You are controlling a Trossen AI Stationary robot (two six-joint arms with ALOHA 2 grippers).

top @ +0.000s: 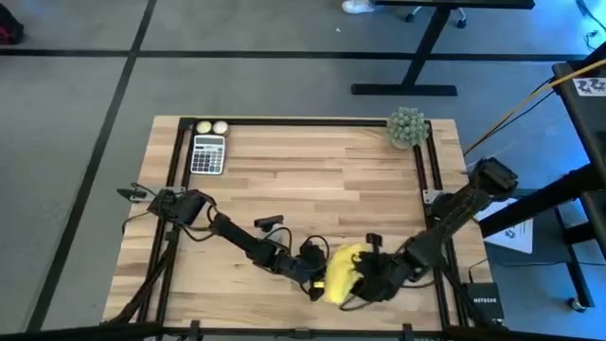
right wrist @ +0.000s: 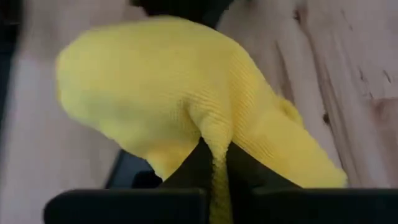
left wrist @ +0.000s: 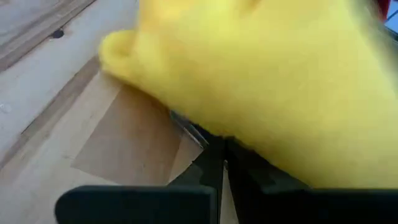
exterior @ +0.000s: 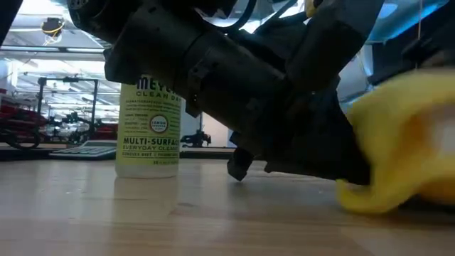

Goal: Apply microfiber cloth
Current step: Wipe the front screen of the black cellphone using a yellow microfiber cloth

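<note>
Mid-task: both pincers at bench (top: 284, 180) front edge; right pincer (right wrist: 214, 163) pinching microfiber cloth (top: 343, 273), left pincer (left wrist: 224, 163) pressed together beside it; wiping left.

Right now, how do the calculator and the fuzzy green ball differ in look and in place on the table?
The calculator is flat, rectangular and grey with rows of keys; the green ball is round and fuzzy. The calculator lies near the far left corner, the green ball at the far right corner. Both sit far from the grippers.
</note>
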